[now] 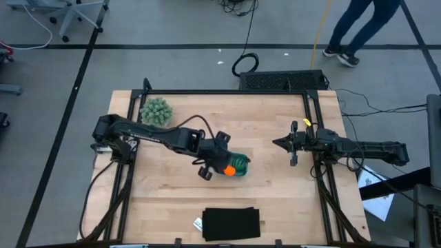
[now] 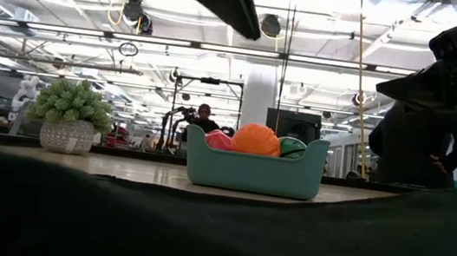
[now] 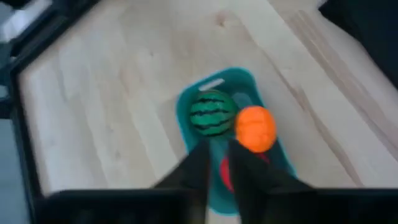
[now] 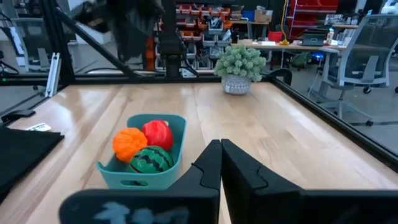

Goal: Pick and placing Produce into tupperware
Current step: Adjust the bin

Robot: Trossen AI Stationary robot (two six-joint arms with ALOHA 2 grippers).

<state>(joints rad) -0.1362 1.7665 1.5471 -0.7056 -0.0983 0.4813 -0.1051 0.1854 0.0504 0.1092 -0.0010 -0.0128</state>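
Fingers of the left gripper [image 3: 216, 163] are sitting nearly together, holding nothing, hanging well above the teal tub [image 1: 239, 165], likely because its load is already delivered. Inside are lying the orange ball [image 3: 255, 128], watermelon ball [image 3: 212, 112] and red ball [image 4: 157, 133], so the task is looking finished. Right gripper [image 4: 221, 160], fingers pressed together and empty, is waiting well apart, pointing toward the tub. Its wrist view is showing all three balls plainly; the overhead view is hiding the red one.
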